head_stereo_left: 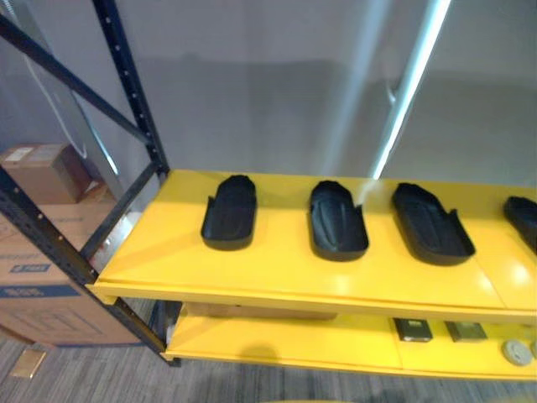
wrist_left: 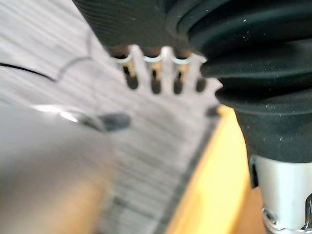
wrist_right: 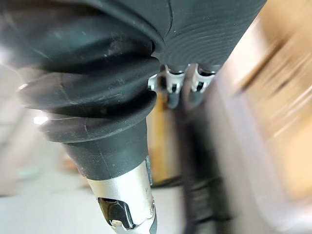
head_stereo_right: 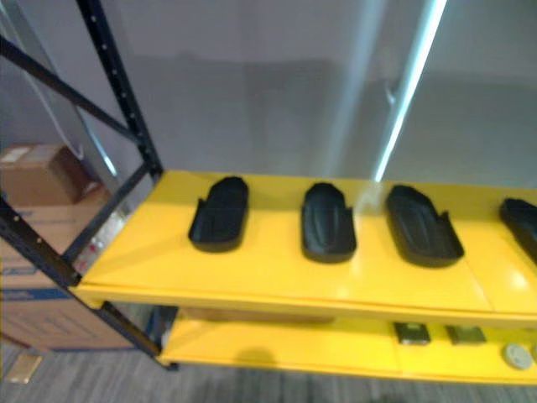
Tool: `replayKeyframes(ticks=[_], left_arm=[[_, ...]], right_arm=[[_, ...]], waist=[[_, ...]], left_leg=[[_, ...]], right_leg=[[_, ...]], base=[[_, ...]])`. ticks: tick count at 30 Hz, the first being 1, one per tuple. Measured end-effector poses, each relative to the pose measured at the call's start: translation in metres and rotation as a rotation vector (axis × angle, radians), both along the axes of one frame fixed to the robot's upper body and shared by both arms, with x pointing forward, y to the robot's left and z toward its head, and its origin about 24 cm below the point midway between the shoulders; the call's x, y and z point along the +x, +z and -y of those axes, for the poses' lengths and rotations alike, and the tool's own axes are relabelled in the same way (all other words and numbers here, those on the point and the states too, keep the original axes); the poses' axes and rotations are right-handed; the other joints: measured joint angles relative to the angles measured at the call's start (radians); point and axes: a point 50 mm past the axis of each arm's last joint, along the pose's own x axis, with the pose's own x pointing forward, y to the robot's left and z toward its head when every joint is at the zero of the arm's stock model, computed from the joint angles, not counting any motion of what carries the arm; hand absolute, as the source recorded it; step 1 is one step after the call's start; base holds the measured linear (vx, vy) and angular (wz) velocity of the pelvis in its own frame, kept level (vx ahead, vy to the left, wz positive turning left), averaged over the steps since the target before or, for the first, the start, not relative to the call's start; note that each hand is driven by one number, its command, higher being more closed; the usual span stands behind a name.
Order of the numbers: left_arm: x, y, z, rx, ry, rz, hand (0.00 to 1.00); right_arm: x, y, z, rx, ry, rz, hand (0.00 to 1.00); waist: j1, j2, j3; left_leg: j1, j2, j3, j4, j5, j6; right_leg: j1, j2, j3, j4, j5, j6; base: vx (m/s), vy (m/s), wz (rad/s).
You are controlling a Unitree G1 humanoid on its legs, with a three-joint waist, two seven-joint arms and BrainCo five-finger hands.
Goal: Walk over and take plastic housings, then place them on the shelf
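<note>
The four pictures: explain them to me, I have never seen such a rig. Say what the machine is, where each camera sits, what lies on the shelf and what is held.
This is a two-legged humanoid robot with two arms and fingered hands. The two eye views come from a camera on its head, looking down at a yellow shelf. On it lie four black plastic housings in a row, the rightmost cut by the picture's edge. Cardboard boxes stand beside it. The two close-ups come from wrist cameras. The left hand hangs over the floor, fingers relaxed, holding nothing. The right hand is holding nothing either.
</note>
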Motion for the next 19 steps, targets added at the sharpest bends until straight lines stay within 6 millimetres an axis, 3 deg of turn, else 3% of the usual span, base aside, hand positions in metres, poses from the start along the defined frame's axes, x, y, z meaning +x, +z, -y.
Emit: replayKeyframes(ticks=[4,5,7,10,15,17,19], left_arm=[[0.02,0.001,0.006,-0.024,-0.058,0.048,0.0],[0.027,0.002,0.008,-0.033,-0.081,0.064,0.0],[0.031,0.003,0.009,-0.036,-0.096,0.072,0.0],[0.018,0.001,0.009,-0.041,-0.096,0.035,0.0],[0.02,0.001,0.005,-0.031,-0.092,0.03,0.0],[0.022,0.002,0.005,-0.033,-0.09,0.027,0.0],[0.022,0.002,0.004,-0.035,-0.071,0.03,0.0]], right_arm=[[0.024,-0.048,-0.049,0.263,0.309,0.035,0.0],[0.037,-0.063,-0.067,0.379,0.477,0.026,0.0],[0.053,-0.077,-0.088,0.482,0.652,0.011,0.0],[0.082,-0.085,-0.111,0.542,0.924,-0.063,0.0],[0.115,-0.081,-0.121,0.471,1.086,-0.191,0.0],[0.119,-0.082,-0.125,0.482,1.121,-0.202,0.0],[0.112,-0.091,-0.132,0.598,1.192,-0.194,0.0]], waist=[[0.013,0.002,0.002],[0.032,0.001,0.007],[0.044,-0.003,0.017],[0.074,-0.011,0.024],[0.108,-0.019,0.056],[0.111,-0.019,0.074],[0.11,-0.025,0.093]], left_leg=[[-0.002,-0.008,-0.005,0.0,-0.001,0.002],[-0.003,-0.009,-0.019,0.0,-0.002,0.004],[-0.004,-0.013,-0.048,0.0,-0.003,0.006],[-0.005,-0.015,-0.064,0.0,-0.008,0.011],[0.003,-0.018,-0.089,0.001,-0.011,0.006],[0.014,-0.018,-0.083,0.003,-0.011,0.005],[0.033,-0.018,-0.08,0.006,-0.011,0.006]], right_leg=[[0.002,-0.008,-0.005,-0.002,-0.002,-0.01],[0.01,-0.009,-0.016,-0.006,-0.01,-0.021],[0.033,-0.013,-0.037,-0.019,-0.012,-0.019],[0.052,-0.017,-0.064,-0.031,-0.012,-0.02],[0.087,-0.02,-0.091,-0.034,-0.003,-0.002],[0.092,-0.02,-0.091,-0.034,-0.002,-0.001],[0.112,-0.019,-0.095,-0.035,-0.002,-0.001]], base=[[0.0,0.013,0.04],[0.03,0.01,0.22],[0.04,0.006,0.38],[0.09,0.007,0.23],[0.15,0.001,0.18],[0.12,0.003,0.01],[0.07,-0.002,0.01]])
